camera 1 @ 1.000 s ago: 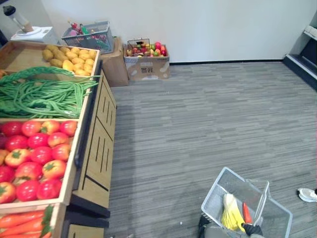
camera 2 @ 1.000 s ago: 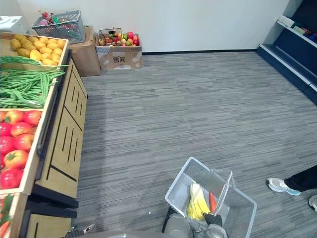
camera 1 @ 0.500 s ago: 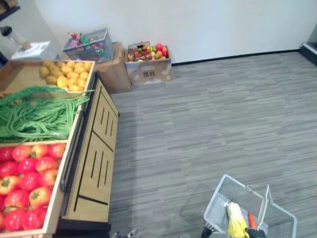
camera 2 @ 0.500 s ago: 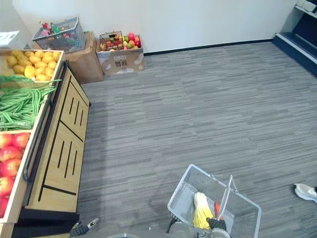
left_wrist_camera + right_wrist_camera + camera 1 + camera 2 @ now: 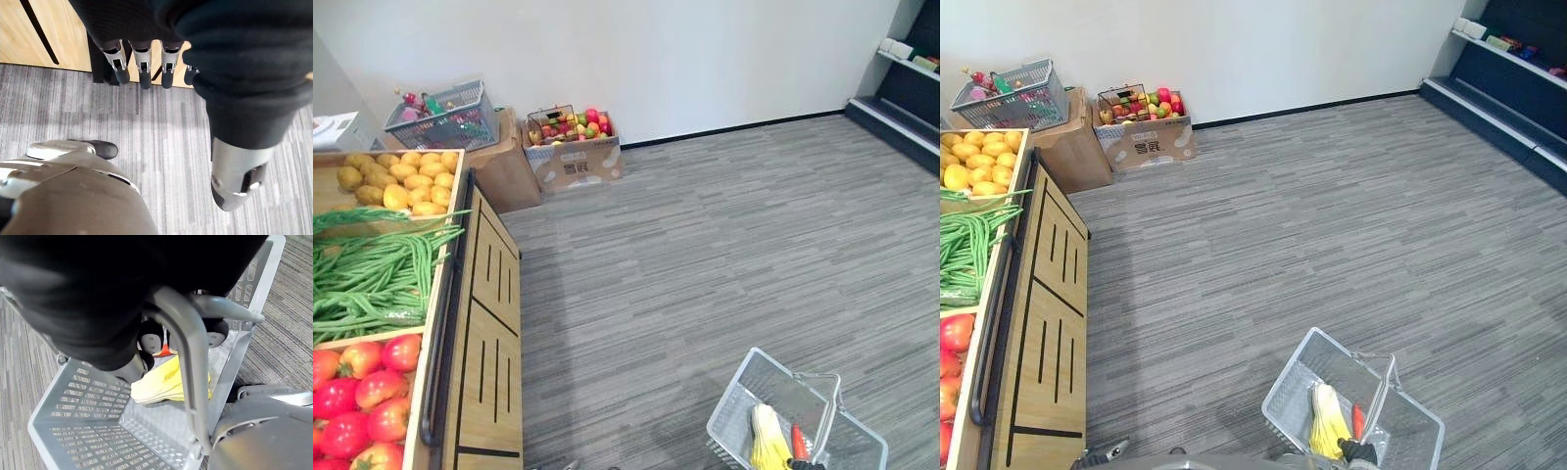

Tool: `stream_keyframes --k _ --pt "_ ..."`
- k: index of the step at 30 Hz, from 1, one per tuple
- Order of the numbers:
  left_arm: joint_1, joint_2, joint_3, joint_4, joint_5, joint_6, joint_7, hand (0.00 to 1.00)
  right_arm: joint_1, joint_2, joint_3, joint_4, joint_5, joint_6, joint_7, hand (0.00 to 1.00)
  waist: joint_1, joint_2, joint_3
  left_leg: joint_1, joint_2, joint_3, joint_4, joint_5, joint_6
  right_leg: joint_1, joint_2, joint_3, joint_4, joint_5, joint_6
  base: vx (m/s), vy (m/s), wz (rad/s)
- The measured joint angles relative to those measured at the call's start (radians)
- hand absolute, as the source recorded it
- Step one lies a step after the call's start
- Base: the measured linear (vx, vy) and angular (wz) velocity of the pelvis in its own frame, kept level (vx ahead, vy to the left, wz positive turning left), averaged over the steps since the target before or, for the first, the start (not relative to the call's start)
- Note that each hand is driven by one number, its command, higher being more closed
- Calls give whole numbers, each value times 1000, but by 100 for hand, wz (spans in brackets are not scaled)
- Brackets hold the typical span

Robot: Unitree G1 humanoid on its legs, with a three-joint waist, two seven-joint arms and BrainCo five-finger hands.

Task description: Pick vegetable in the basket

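A grey plastic basket (image 5: 1285, 390) is carried low at the robot's right side above a striped grey carpet (image 5: 705, 255), and its near end is cut off by the lower edge of both eye views. Its handle (image 5: 183, 357) is gripped by the right hand (image 5: 150, 339), whose fingers are curled round the bar. Inside the basket a yellow bunch (image 5: 1327, 421) is laid beside a slim red vegetable (image 5: 1358, 421); what kind either one is cannot be made out. The left hand (image 5: 142, 68) is held over the carpet just beside a wooden stand (image 5: 489, 333), with its fingers hanging straight and nothing in them.

Three crates on the stand are filled with yellow produce (image 5: 396, 181), long green beans (image 5: 372, 279) and red tomatoes (image 5: 362, 392), the tomato crate being cut off at the picture's corner. Against the white wall a cardboard box (image 5: 570, 168) is marked with dark print too small to be read, and a wire basket of mixed fruit (image 5: 568, 122) is set on top of it. A second grey basket (image 5: 445, 113) is rested on a brown box beside it; its contents are hard to tell apart. A dark shelf (image 5: 1498, 59) is partly seen at the far right.
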Motion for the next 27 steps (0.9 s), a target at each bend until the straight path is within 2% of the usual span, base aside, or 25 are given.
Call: stream_keyframes --k 6,15,18,27 --pt "-3 1 -13 11 1 -1 -11 0 0 -7 29 1 -17 1 20 100 1 3 -3 33 1 -2 -16 0 0 21 1 -4 13 -9 8 44 1 0" --pt "-3 18 -38 34 -1 -2 -20 0 1 -1 50 13 -26 0 28 100 3 -11 -17 50 -3 -30 -55 25 0 44 0 -38 -1 -10 6 2 3 9" --pt "-3 25 -37 43 -1 -2 -22 0 5 -1 58 40 -26 0 28 100 3 -20 -26 50 -6 -90 -87 54 -1 83 0 -106 -23 -10 7 2 -26 46" --pt "-4 26 -37 44 -5 -3 -32 0 3 4 90 43 -37 2 41 100 10 -22 -25 -8 -25 -273 -93 106 -4 149 -4 -291 -27 -28 11 -25 -40 63"
